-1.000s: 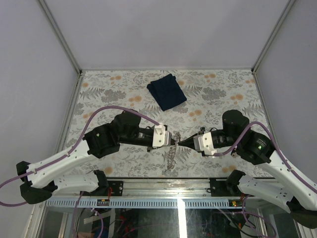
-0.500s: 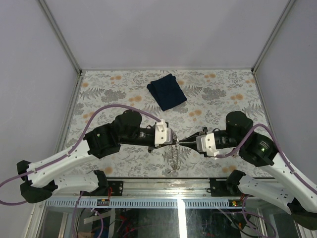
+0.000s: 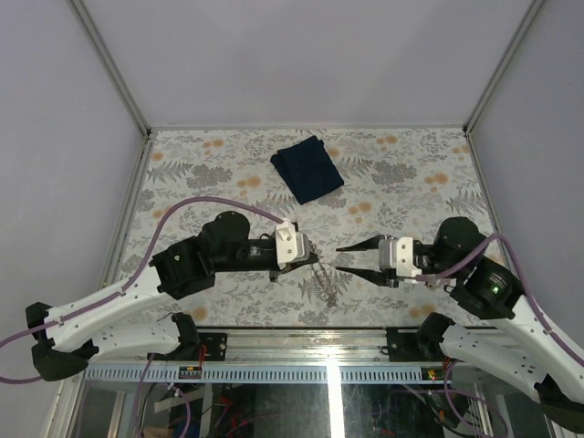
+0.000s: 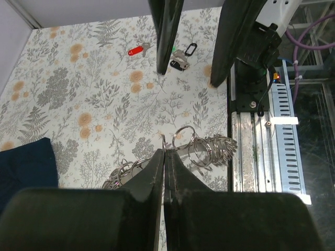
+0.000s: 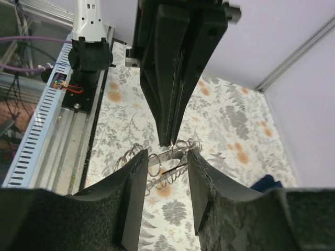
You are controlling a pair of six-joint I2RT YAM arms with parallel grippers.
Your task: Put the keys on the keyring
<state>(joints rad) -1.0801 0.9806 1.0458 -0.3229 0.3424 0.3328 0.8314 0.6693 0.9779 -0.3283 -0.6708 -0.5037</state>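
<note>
The keys could not be found in the overhead view. I saw them only in the left wrist view, small at the upper middle of the frame: one red head and some black ones lying on the table. They were partly masked by the right gripper's dark fingers, and a green speck beside them was too small to identify. The keyring was faint against the floral pattern in the overhead view, at lower centre, just below the two gripper tips. The wrist views showed it better, as loose silvery coils, though each gripper's own body hid the bottom of its frame and cut off some loops. The left gripper had its fingers pressed tight together, and a thin strand of the keyring appeared to be nipped at their very tip. The rest of the coils hung in the air below. The right gripper had its fingers apart with nothing between them, and it stood just clear of the left tip. Both arms reached inward from the lower corners, forearms low, with the grippers facing each other nose to nose. A dark blue cloth lay folded at upper centre, well apart from the keyring.
</note>
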